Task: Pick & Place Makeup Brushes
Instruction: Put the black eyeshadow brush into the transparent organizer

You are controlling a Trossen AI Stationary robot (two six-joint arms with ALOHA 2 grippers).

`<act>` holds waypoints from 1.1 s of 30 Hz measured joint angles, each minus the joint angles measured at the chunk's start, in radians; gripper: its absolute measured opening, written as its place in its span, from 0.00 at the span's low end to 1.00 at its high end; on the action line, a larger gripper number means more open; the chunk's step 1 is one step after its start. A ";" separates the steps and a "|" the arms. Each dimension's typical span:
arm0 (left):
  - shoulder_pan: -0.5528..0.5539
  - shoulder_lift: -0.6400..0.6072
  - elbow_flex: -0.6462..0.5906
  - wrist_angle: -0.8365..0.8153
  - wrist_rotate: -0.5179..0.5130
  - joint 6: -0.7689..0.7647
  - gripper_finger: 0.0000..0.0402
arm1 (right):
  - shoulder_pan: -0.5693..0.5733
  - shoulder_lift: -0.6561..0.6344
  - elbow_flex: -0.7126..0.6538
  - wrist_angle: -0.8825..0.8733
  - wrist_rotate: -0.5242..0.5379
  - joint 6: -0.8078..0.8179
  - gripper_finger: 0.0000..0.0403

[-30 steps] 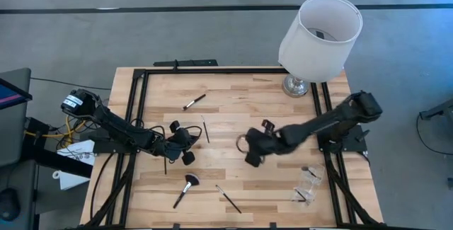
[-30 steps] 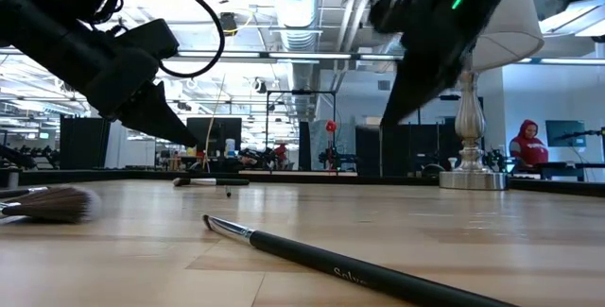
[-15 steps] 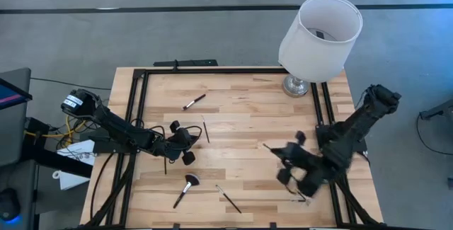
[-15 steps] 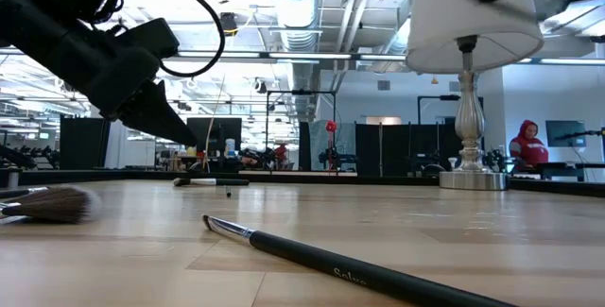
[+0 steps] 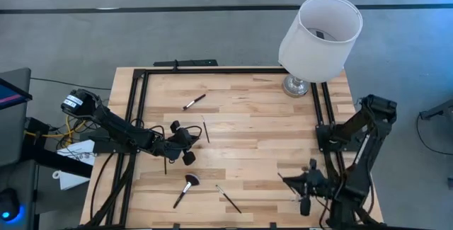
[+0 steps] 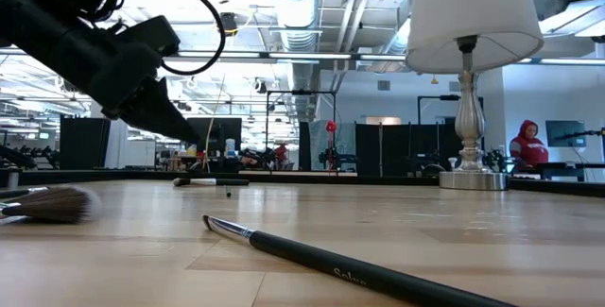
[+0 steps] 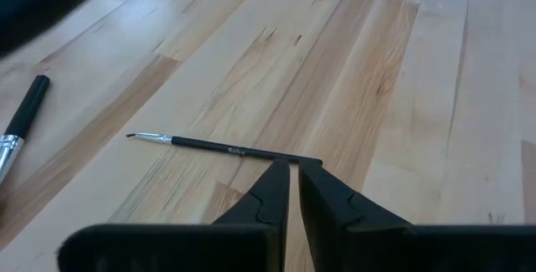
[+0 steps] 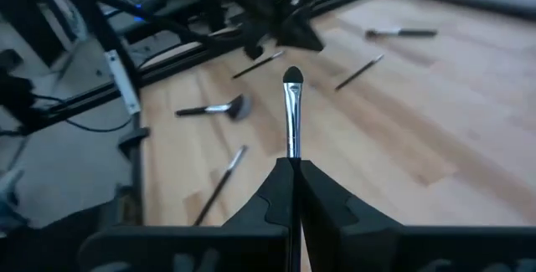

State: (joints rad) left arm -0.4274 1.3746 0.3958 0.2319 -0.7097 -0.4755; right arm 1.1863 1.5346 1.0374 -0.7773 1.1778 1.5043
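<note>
White-shaded lamp with silver base point(image 5: 311, 46) stands at far right corner of pale wooden bench point(image 5: 248, 145). Five black-handled makeup brushes loose on bench; fan-headed one point(image 5: 185, 190) near front. Right gripper point(image 8: 293, 167) at front right edge, fingers clamped on silver-ferruled brush point(image 8: 291, 109). Left gripper point(image 7: 293, 167) left of centre, fingers closed, empty.

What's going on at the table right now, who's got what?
The right gripper has its jaws shut on a silver-ferruled makeup brush, held near the table's front right corner. The left gripper sits mid-left over the table, jaws nearly closed at the handle end of a thin liner brush that lies on the wood; whether it grips it is unclear. Other brushes remain loose, including the fan brush and a slim one near the front.
</note>
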 joint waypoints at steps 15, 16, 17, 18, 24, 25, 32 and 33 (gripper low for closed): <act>0.000 0.000 0.000 0.015 0.000 0.000 0.07 | 0.123 0.078 0.001 0.017 -0.030 0.121 0.00; 0.000 0.000 0.000 0.016 0.000 0.000 0.07 | 0.123 0.084 0.001 0.013 -0.044 0.121 0.00; 0.000 0.000 0.000 0.017 0.000 0.000 0.07 | 0.123 0.089 0.001 0.013 -0.058 0.122 0.00; 0.000 0.000 0.000 0.017 0.000 0.000 0.07 | 0.123 0.094 0.001 0.010 -0.071 0.126 0.00; 0.000 0.000 0.000 0.017 0.000 0.000 0.07 | 0.125 0.125 0.001 -0.009 -0.101 0.172 0.00; 0.000 0.000 0.000 0.017 0.000 0.000 0.07 | 0.125 0.124 0.001 -0.014 -0.109 0.172 0.00; 0.000 0.000 0.000 0.018 0.000 0.000 0.07 | 0.129 0.123 0.001 -0.055 -0.156 0.175 0.01; 0.000 0.000 0.000 0.020 0.000 0.000 0.07 | 0.129 0.123 0.001 -0.064 -0.162 0.180 0.01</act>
State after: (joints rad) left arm -0.4278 1.3746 0.3954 0.2514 -0.7097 -0.4755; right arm 1.3155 1.6577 1.0386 -0.8417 1.0160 1.6838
